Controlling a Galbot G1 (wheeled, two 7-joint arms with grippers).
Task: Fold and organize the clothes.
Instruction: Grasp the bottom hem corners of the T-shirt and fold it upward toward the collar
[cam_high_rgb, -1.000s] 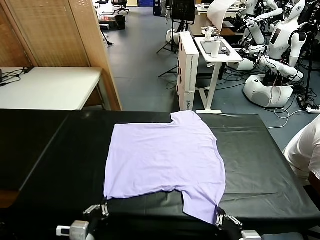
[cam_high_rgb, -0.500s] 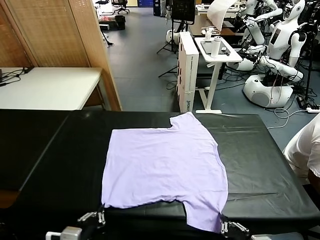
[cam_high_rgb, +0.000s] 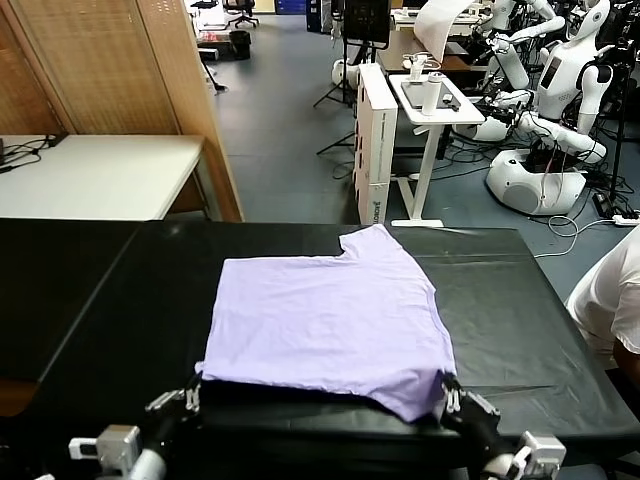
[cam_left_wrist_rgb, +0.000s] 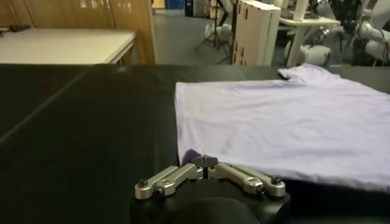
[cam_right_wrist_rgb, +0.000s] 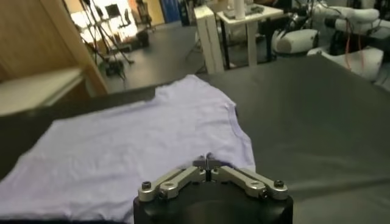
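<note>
A pale lavender T-shirt (cam_high_rgb: 325, 320) lies on the black table (cam_high_rgb: 520, 330), its plain face up, no print showing. My left gripper (cam_high_rgb: 192, 397) is shut on the shirt's near left corner and shows in the left wrist view (cam_left_wrist_rgb: 205, 162) with the shirt (cam_left_wrist_rgb: 286, 122) beyond it. My right gripper (cam_high_rgb: 449, 396) is shut on the near right corner and shows in the right wrist view (cam_right_wrist_rgb: 207, 162) against the shirt (cam_right_wrist_rgb: 140, 140). Both corners are lifted a little, and the near edge is raised off the table.
A white table (cam_high_rgb: 90, 175) and a wooden screen (cam_high_rgb: 110, 65) stand at the back left. A white stand (cam_high_rgb: 430, 110) and parked robots (cam_high_rgb: 560, 100) are behind the table. A person in white (cam_high_rgb: 615, 295) sits at the right edge.
Both grippers have moved forward and up with the shirt's near corners. The near sleeve that hung toward me is now drawn up, and the near edge has lifted.
</note>
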